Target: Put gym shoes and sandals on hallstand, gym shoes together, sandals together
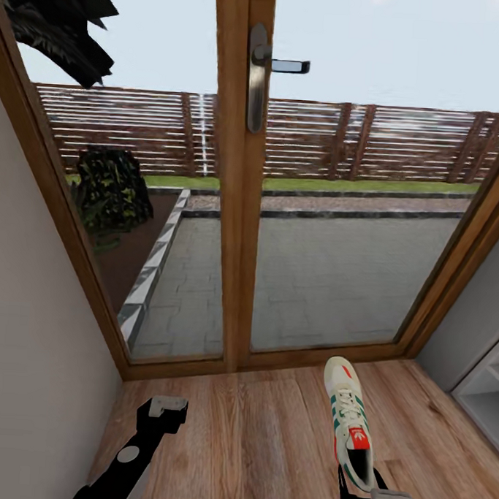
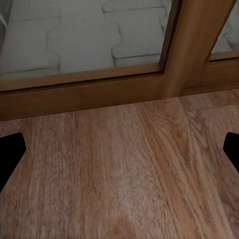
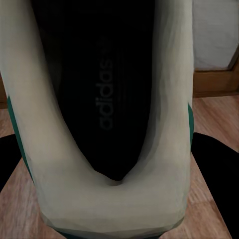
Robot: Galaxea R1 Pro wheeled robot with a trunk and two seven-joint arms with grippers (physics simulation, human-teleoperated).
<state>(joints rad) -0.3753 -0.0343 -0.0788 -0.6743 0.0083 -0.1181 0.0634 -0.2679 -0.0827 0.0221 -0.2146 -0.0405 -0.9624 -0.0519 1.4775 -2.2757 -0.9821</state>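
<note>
White leather gym shoe (image 1: 350,423), green side stripes and a red tongue patch, sat at the lower right of the head view, toe toward the glass door (image 1: 239,176), heel at the right end effector (image 1: 361,497). Whether its sole touched the wood-plank floor (image 1: 269,441) or hung just above could not be told from this angle. The right end effector was cut off by the frame edge, with dark fingers either side of the heel and a grey bracket beside them. In the right wrist view the shoe (image 3: 109,114) filled most of the frame, its dark insole with printed lettering framed by the white collar; black fingers (image 3: 216,169) flanked the heel on both sides, pinching it. The heel's outer face was hidden.

Left end effector (image 1: 166,410) hovered over bare floor near the grey wall (image 1: 32,340), its arm cut off at the bottom edge. In the left wrist view only two black fingertips (image 2: 10,152) showed at opposite edges, spread wide with floor boards (image 2: 119,174) and the door's wooden threshold (image 2: 84,94) beyond.

Grey shelving (image 1: 487,397) entered at the right edge, mostly out of frame; too little showed to identify it.
</note>
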